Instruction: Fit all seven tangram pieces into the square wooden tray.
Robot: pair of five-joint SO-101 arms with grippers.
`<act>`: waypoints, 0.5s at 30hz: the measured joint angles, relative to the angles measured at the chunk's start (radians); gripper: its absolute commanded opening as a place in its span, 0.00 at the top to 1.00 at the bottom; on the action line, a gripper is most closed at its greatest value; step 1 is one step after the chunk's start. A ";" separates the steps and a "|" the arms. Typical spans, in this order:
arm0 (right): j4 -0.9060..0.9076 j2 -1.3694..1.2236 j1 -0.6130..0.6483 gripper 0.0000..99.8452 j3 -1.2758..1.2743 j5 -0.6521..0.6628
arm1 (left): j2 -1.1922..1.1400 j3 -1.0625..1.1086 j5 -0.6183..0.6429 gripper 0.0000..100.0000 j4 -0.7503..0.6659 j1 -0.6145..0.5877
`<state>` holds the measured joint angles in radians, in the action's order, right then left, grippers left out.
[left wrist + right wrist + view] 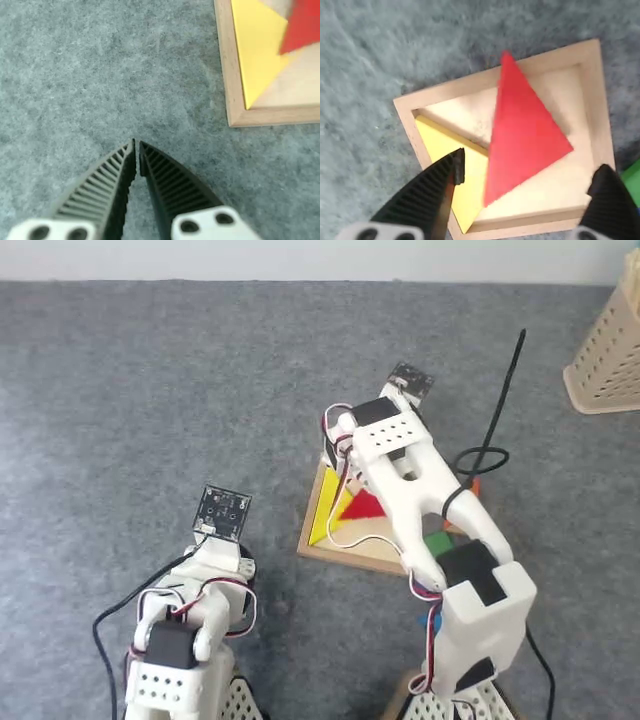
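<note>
A: Starting with the tray [450, 93]. Where does it sit, and what is in it?

B: Item one, square wooden tray, flat on the grey carpet [100, 75] under the right arm. Item two, yellow triangle [470, 197], seated flat with its long edge along the left wall. Item three, red triangle [520, 135], lying askew with one tip over the rim and one edge overlapping the yellow piece. My guess is it needs turning before it can drop in.

A: And the right gripper [530, 165]?

B: Directly above the tray, jaws spread wide and holding nothing. The red piece is between them in the wrist view. That stance suits coming down for a fresh grip, I'd say.

A: The left gripper [136, 145]?

B: Low over bare carpet, just off a tray corner, jaws pressed almost together and empty. It looks parked there to leave the other arm room.

A: Other pieces?

B: A green piece [437, 540] outside the tray, beside its right edge. The task is barely begun.
</note>
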<state>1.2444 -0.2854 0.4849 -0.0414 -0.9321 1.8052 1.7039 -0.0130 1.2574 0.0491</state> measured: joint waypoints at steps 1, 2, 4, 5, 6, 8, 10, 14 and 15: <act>0.000 0.000 0.000 0.62 0.000 0.000 | 0.000 0.000 0.000 0.99 0.000 0.000; 0.000 0.000 0.000 0.62 0.000 0.000 | 0.000 0.000 0.000 0.99 0.000 0.000; -0.002 0.000 0.002 0.66 0.000 0.006 | 0.000 0.000 0.000 0.99 0.000 0.000; -0.002 0.000 -0.005 0.70 0.000 0.037 | 0.000 0.000 0.000 0.99 0.000 0.000; -0.002 0.000 -0.014 0.75 0.006 0.081 | 0.000 0.000 0.000 0.99 0.000 0.000; -0.002 0.005 -0.034 0.86 0.015 0.210 | 0.000 0.000 0.000 0.99 0.000 0.000; -0.002 0.031 -0.049 0.95 0.015 0.371 | 0.000 0.000 0.000 0.99 0.000 0.000; -0.028 0.129 -0.060 0.98 0.015 0.703 | 0.000 0.000 0.000 0.99 0.000 0.000; -0.041 0.153 -0.057 0.97 0.011 0.778 | 0.000 0.000 0.000 0.99 0.000 0.000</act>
<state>1.2029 -0.1320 0.4281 -0.0307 -0.1542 1.8052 1.7039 -0.0130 1.2574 0.0491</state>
